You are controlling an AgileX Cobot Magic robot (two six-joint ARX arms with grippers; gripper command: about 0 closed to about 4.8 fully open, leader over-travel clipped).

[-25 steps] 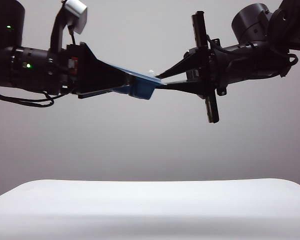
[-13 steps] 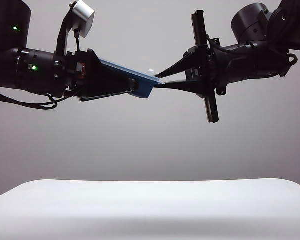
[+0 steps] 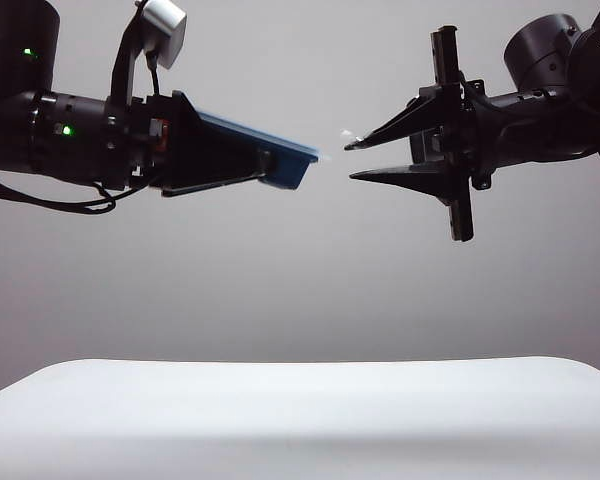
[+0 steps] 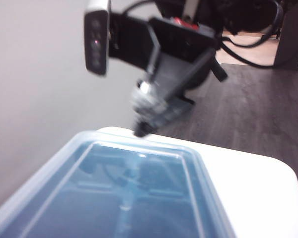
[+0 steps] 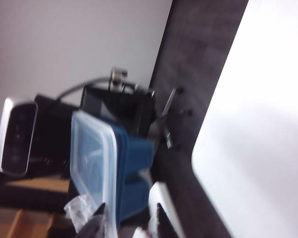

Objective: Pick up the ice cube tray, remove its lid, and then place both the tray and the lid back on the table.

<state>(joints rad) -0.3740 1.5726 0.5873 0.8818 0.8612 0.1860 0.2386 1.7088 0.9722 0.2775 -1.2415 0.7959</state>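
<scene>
High above the table [image 3: 300,400], my left gripper [image 3: 268,165] is shut on the dark blue ice cube tray [image 3: 292,168] and holds it roughly level. The translucent lid [image 3: 250,132] still sits on top of it. In the left wrist view the lidded tray [image 4: 134,188] fills the near part of the picture and hides my left fingers. My right gripper [image 3: 353,162] hangs open a short way off the tray's free end, with nothing between its jaws. The right wrist view shows the tray [image 5: 134,168] and lid [image 5: 92,153] edge-on just beyond that gripper's fingertips [image 5: 97,220].
A small clear scrap [image 3: 346,134] clings to the right gripper's upper fingertip. Both arms are well above the white tabletop [image 5: 258,124]. Dark wooden floor [image 4: 258,114] lies past the table's rounded edge. Each wrist camera faces the other arm's silver camera housing [image 4: 97,37].
My right gripper has let go of the tray's end, opened and drawn back to the right. The left gripper keeps the tray, lid on, and has barely moved.
</scene>
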